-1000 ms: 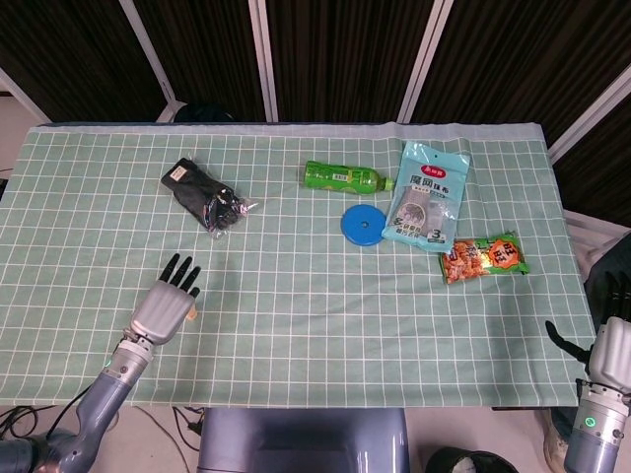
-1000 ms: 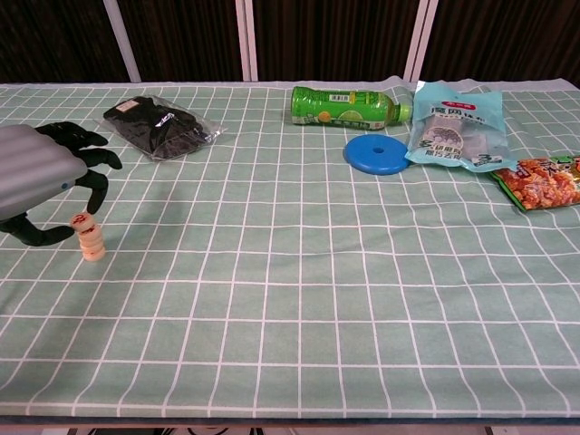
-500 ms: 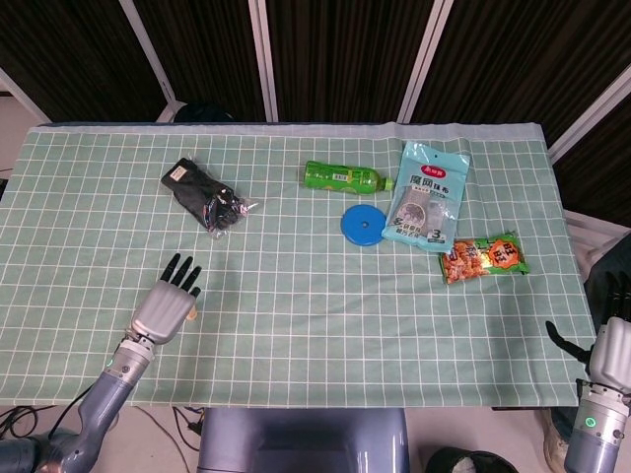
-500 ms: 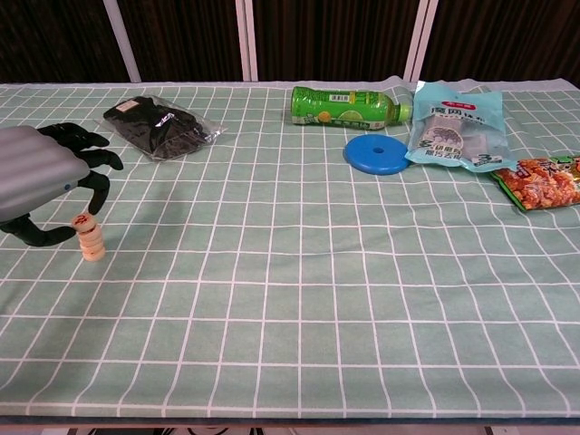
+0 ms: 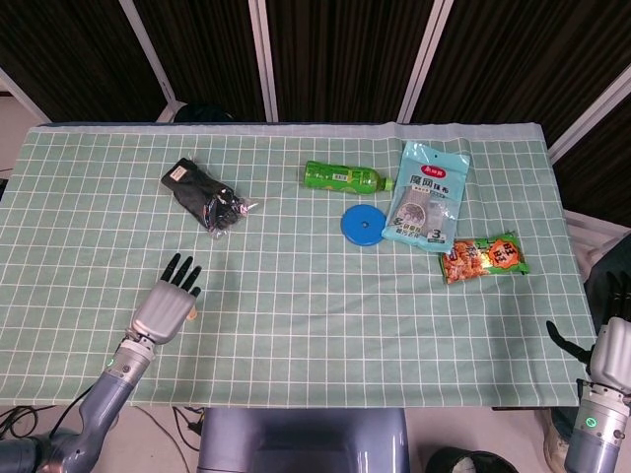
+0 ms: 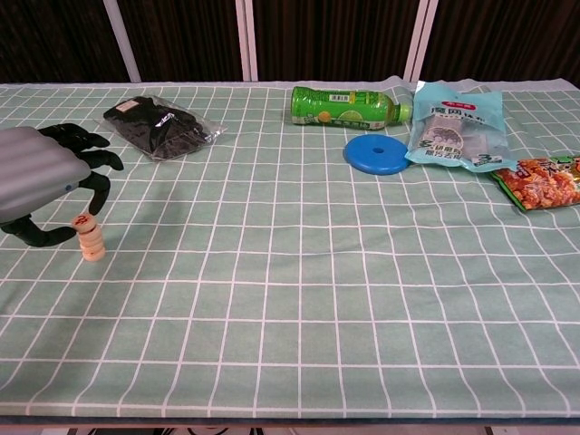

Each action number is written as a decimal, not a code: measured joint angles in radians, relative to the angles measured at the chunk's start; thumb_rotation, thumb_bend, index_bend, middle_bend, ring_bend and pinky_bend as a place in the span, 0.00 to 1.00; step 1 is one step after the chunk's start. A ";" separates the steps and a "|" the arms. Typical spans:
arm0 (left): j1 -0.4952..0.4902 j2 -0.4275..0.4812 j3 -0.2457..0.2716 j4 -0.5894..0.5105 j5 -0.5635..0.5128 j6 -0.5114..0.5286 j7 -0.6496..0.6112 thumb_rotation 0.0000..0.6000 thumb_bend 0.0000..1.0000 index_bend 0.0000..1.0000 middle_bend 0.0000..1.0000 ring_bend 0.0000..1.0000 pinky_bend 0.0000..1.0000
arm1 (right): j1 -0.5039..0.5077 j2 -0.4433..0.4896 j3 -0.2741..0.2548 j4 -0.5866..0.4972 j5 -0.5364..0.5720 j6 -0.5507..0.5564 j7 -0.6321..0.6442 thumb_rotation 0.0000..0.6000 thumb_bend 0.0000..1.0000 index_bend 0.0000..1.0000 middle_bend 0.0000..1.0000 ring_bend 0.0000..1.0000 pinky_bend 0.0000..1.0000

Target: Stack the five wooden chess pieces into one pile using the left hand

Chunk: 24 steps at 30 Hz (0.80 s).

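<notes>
- The wooden chess pieces (image 6: 90,237) are small round discs stacked in one short pile on the green checked tablecloth (image 6: 299,272), near the table's left edge.
- The left hand (image 6: 45,181) sits just left of the pile, thumb and forefinger around its top piece.
- Wide bare cloth lies to the right.
- The right hand (image 5: 613,347) hangs off the right edge, grip unclear.

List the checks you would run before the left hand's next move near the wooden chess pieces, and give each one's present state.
1. Chess pieces form one pile: ok.
2. Pile upright: ok.
3. All five pieces in it: cannot tell.
4. Left hand clear of the pile: not yet; thumb and forefinger are around the top piece.
5. Right hand away from the work: ok, at the table's edge.
6. Black packet out of the way: ok.
</notes>
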<state>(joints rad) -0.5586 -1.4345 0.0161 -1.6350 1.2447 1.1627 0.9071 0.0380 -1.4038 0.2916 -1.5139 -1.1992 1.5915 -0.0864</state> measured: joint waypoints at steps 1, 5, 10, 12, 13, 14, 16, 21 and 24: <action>0.000 0.000 0.000 0.000 0.000 -0.001 0.002 1.00 0.34 0.49 0.14 0.00 0.07 | 0.000 0.000 0.000 0.000 0.000 0.000 0.000 1.00 0.25 0.06 0.00 0.02 0.00; 0.000 -0.003 0.001 0.002 -0.001 -0.002 0.006 1.00 0.34 0.49 0.14 0.00 0.07 | 0.000 0.000 0.000 0.000 0.000 -0.001 0.000 1.00 0.25 0.06 0.00 0.02 0.00; 0.000 -0.005 0.001 0.004 -0.001 -0.002 0.009 1.00 0.34 0.49 0.13 0.00 0.07 | 0.000 0.001 0.001 0.000 0.002 0.000 0.001 1.00 0.25 0.06 0.00 0.02 0.00; 0.000 -0.005 0.000 0.003 -0.001 -0.002 0.009 1.00 0.34 0.49 0.13 0.00 0.07 | 0.000 0.001 0.000 0.000 0.000 0.001 0.001 1.00 0.25 0.06 0.00 0.02 0.00; 0.000 -0.005 0.000 0.003 0.000 -0.002 0.010 1.00 0.34 0.49 0.13 0.00 0.07 | -0.001 0.001 0.000 -0.001 0.000 0.001 0.001 1.00 0.25 0.06 0.00 0.02 0.00; 0.000 -0.006 0.000 0.003 0.000 -0.002 0.011 1.00 0.34 0.49 0.13 0.00 0.07 | -0.001 0.001 0.000 -0.001 0.001 0.000 0.001 1.00 0.25 0.06 0.00 0.02 0.00; 0.000 -0.006 0.000 0.003 0.000 -0.002 0.012 1.00 0.34 0.48 0.13 0.00 0.07 | -0.001 0.001 0.001 -0.001 0.001 0.000 0.001 1.00 0.25 0.06 0.00 0.02 0.00; 0.000 -0.006 -0.001 0.002 -0.001 -0.001 0.016 1.00 0.34 0.48 0.13 0.00 0.07 | -0.001 0.002 0.001 -0.002 0.001 0.001 0.002 1.00 0.25 0.06 0.00 0.02 0.00; 0.000 -0.006 -0.001 0.001 -0.002 -0.001 0.020 1.00 0.34 0.48 0.13 0.00 0.07 | -0.001 0.002 0.001 -0.003 0.002 0.000 0.002 1.00 0.25 0.06 0.00 0.02 0.00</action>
<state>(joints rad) -0.5587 -1.4404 0.0151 -1.6343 1.2426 1.1619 0.9269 0.0368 -1.4017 0.2923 -1.5166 -1.1973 1.5915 -0.0848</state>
